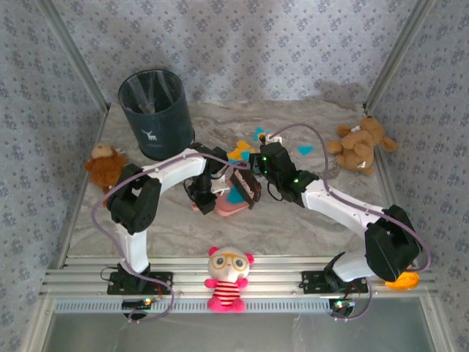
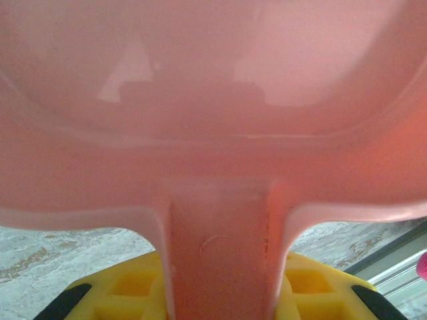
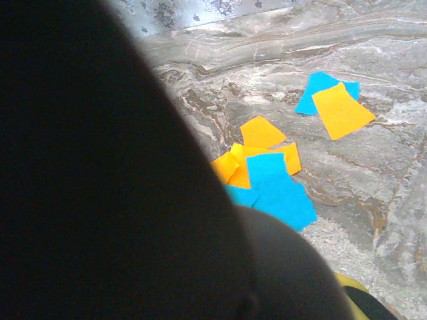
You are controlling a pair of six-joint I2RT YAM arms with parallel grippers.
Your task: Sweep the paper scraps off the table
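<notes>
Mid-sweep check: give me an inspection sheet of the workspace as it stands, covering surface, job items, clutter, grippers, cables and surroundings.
Surface: marbled grey-white table, wrinkly pattern.
Job's things: orange and blue paper scraps clustered mid-table, a few farther back; pink dustpan with dark brush next to it.
Clutter: dark bin, brown teddy, tan teddy, striped doll at the near edge.
Grippers: left gripper shut on the dustpan handle; right gripper shut on the brush.
Cables: purple cables loop off both arms.
Surroundings: floral walls, aluminium rail in front.
</notes>
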